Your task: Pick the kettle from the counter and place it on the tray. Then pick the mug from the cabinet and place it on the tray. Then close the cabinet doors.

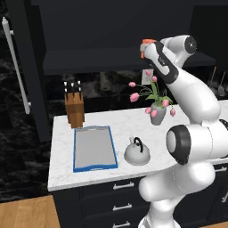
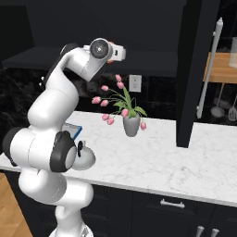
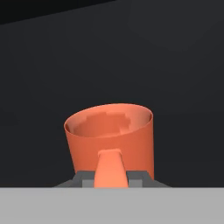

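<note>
Hand view, bottom centre: the gripper (image 3: 112, 179) is clamped on the handle of the orange mug (image 3: 111, 133).

Mug at cabinet shelf, kettle and tray on bench.
Orange mug (image 3: 111, 140) upright, handle pinched in end effector (image 3: 111, 177) inside black cabinet (image 1: 111, 31). Silver-grey kettle (image 1: 136, 152) upright on white marble bench (image 1: 129, 122), just beside blue-rimmed grey tray (image 1: 94, 149), lying flat. Cabinet doors (image 1: 22, 67) open.
</note>
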Robot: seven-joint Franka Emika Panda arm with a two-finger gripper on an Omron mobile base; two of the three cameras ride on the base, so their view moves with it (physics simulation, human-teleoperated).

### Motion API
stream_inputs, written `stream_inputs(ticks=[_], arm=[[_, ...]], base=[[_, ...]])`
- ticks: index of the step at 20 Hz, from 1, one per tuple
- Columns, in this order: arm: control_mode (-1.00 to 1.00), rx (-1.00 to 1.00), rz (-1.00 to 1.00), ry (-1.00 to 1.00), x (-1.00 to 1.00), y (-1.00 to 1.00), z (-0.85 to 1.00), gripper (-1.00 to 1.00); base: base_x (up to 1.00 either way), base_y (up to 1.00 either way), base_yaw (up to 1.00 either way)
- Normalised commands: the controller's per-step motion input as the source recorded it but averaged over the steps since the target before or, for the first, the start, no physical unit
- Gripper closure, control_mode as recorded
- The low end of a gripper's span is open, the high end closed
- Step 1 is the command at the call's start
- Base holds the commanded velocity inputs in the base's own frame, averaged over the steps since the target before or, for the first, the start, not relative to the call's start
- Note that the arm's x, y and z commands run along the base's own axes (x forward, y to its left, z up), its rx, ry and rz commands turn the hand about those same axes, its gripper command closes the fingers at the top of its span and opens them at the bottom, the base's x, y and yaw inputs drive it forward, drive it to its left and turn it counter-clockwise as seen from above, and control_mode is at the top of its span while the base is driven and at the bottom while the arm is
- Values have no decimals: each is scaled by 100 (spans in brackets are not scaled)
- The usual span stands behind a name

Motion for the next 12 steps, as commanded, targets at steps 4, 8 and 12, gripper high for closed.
stream_inputs(ticks=[4,8,12], arm=[[-100,1,0,0,-10,0,-2,100],[-100,8,0,0,-27,0,-9,100],[-100,9,0,-3,-90,0,-18,100]], base=[[0,0,0],[0,0,0],[0,0,0]])
